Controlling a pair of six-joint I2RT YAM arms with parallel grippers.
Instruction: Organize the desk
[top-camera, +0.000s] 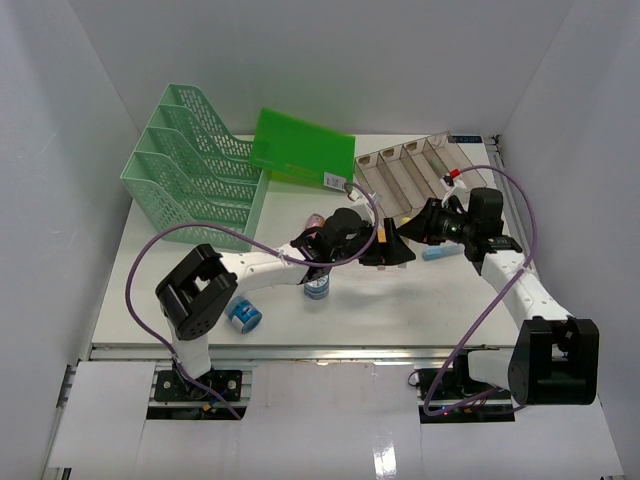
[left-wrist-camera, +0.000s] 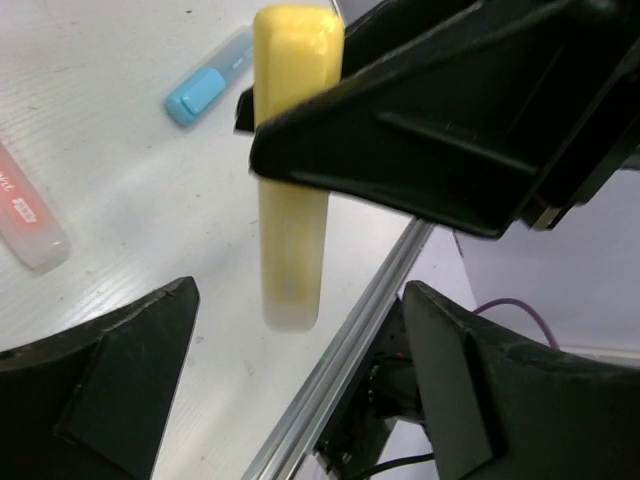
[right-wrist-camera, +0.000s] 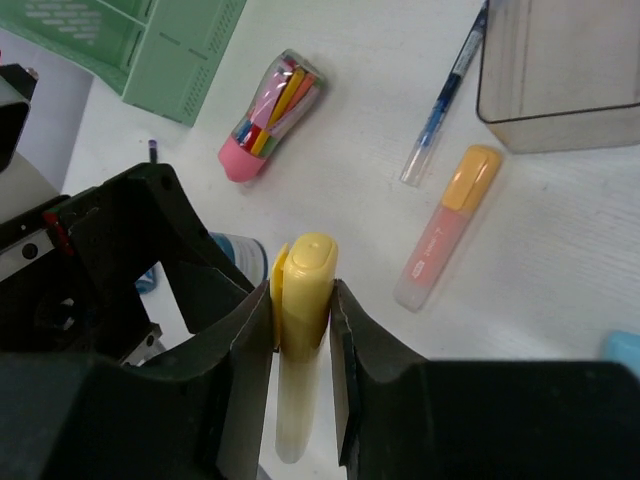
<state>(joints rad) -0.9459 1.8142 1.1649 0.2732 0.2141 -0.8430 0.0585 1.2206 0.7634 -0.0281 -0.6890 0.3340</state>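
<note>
A yellow highlighter (right-wrist-camera: 303, 290) hangs above the white desk (top-camera: 400, 300) with my right gripper (right-wrist-camera: 303, 330) shut on its capped end. The left wrist view shows the same yellow highlighter (left-wrist-camera: 293, 180) pointing down out of the right gripper's black fingers (left-wrist-camera: 450, 130). My left gripper (left-wrist-camera: 300, 340) stands wide open just below it, its jaws apart on either side and touching nothing. From above, both grippers meet mid-desk around the highlighter (top-camera: 384, 232).
A mint-green file rack (top-camera: 190, 165) and a green folder (top-camera: 300, 148) stand at the back left. A clear compartmented tray (top-camera: 410, 170) is at the back right. An orange highlighter (right-wrist-camera: 445, 228), a pen (right-wrist-camera: 445, 95), a pink case (right-wrist-camera: 270, 115), a blue highlighter (top-camera: 440, 252) and two small rolls (top-camera: 243, 315) lie loose.
</note>
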